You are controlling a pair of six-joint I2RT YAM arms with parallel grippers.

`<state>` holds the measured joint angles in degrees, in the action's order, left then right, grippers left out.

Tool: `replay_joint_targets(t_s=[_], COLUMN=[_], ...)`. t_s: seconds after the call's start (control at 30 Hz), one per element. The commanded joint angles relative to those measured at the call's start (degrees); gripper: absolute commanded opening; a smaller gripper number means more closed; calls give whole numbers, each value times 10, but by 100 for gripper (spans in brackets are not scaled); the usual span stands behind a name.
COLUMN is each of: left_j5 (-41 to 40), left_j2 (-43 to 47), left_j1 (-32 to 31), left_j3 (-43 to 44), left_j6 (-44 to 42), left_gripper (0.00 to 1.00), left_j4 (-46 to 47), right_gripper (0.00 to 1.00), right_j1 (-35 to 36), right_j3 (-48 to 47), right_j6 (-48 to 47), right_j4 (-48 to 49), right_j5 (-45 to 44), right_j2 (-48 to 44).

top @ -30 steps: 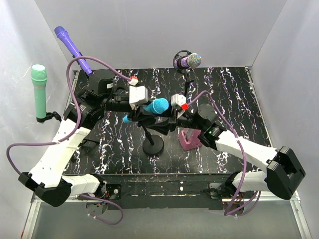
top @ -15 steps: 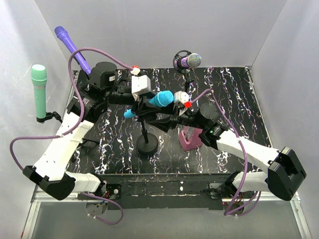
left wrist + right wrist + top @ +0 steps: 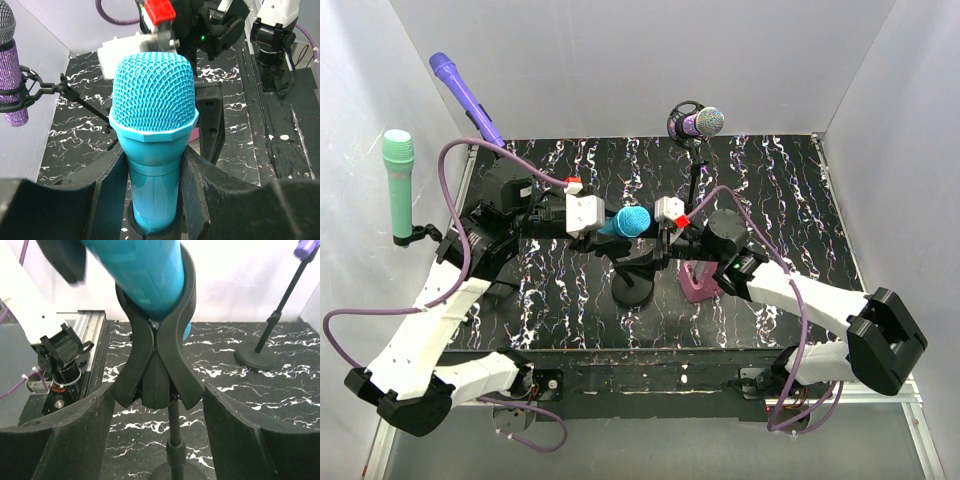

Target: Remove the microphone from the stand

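Near edge of the marbled table [image 3: 800, 200]: both arm bases sit at 6 o'clock, left arm sweeping up the left side, right arm coming in from 4 o'clock.

Round stand base [image 3: 632, 290] sits mid-table, a bit in from the near edge. Maroon block [image 3: 700, 282] is just beside it at 3 o'clock, apart from it and under the right forearm. Past the block, bare tabletop runs to the right edge and the far right corner. That is the widest open room. The left side is tight, with the left arm and purple cable [image 3: 450, 190] over the table's left edge.

Above the base, the right gripper [image 3: 159, 392] straddles the black stand clip [image 3: 155, 365], one finger on each side. I cannot tell whether it presses or has let go.

The teal microphone [image 3: 152, 95] sits in the clip's fork, tilted, head toward 3 o'clock in the top view, not out yet. The left gripper [image 3: 155, 162] is clenched on its body just below the head, fingers [image 3: 107, 190] flush on both sides.

Far side: purple glitter microphone [image 3: 703, 122] on its own stand at 1 o'clock, near the back edge, well apart from the grippers. Green microphone [image 3: 398, 180] is upright at the left wall at 9 o'clock. Violet microphone [image 3: 465, 95] leans at 11 o'clock, beyond the far left corner.
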<state>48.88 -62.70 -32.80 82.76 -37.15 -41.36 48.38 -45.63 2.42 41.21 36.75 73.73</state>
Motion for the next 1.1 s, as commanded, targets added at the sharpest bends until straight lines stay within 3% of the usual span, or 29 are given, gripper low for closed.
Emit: replay_joint_targets(t_s=[0.0,0.4,0.87,0.97,1.07], left_j5=[7,16,8,5,1], left_j2=[14,-1,-6,-7,-7], left_j1=[-2,-2,-2,-1,-2], left_j3=[19,46,46,46,47], left_j6=[-23,-21,-11,-8,-1], left_gripper=[0,0,0,0,0], left_j4=[66,11,10,14,16], right_gripper=[78,86,86,81,64], right_j1=[-2,-5,-11,-11,-9], right_j3=[-7,-38,-49,-48,-50], right_j6=[13,9,0,0,2], right_j4=[9,31,37,43,48], right_j5=[27,-30,41,32,13], right_j2=[16,20,29,33,32])
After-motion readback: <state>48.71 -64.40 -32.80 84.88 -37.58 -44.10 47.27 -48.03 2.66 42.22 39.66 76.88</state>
